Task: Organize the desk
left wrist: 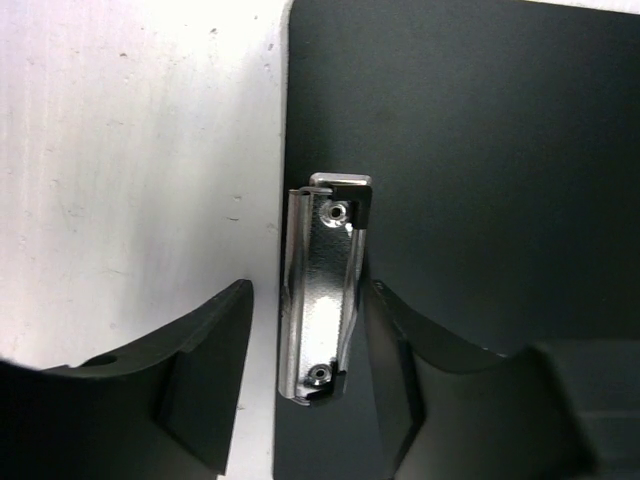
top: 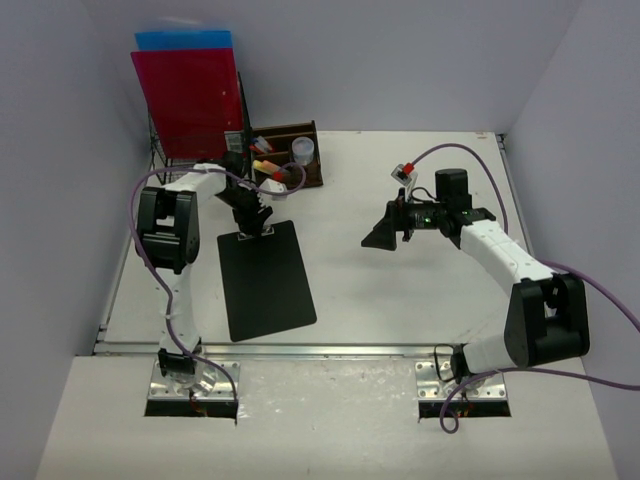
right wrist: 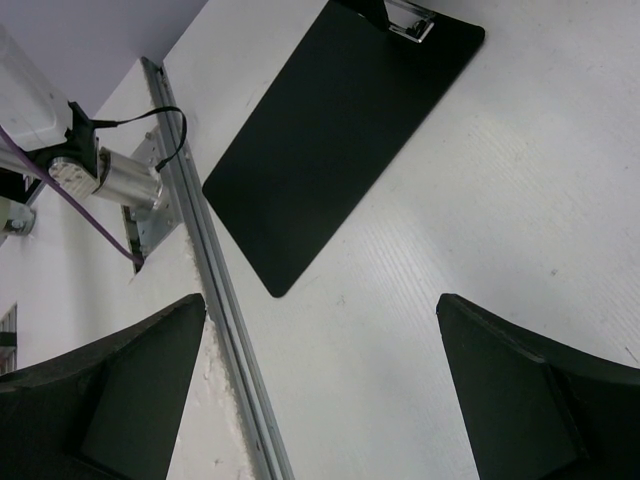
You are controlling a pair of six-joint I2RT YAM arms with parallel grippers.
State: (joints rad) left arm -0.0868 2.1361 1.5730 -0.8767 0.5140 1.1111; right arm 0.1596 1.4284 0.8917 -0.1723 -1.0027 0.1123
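Observation:
The white desk [top: 400, 300] carries a black clipboard [top: 265, 285] lying flat left of centre. My left gripper [top: 253, 222] is down at the clipboard's far end. In the left wrist view its jaws straddle the silver metal clip [left wrist: 325, 290]. The right finger [left wrist: 400, 360] is close beside the clip, and the left finger [left wrist: 215, 350] stands apart from it over bare desk, so the left gripper [left wrist: 310, 300] is open. My right gripper [top: 385, 235] hovers above mid-desk. In its own view the right gripper [right wrist: 322, 300] is open wide and empty, with the clipboard [right wrist: 330, 130] beyond it.
A brown wooden organizer [top: 288, 155] with pens and a small cup [top: 303, 150] stands at the back. Left of it, a wire rack [top: 160, 150] holds a red folder [top: 190, 100] and a blue folder [top: 185, 40]. A silver rail [top: 300, 350] edges the desk's front.

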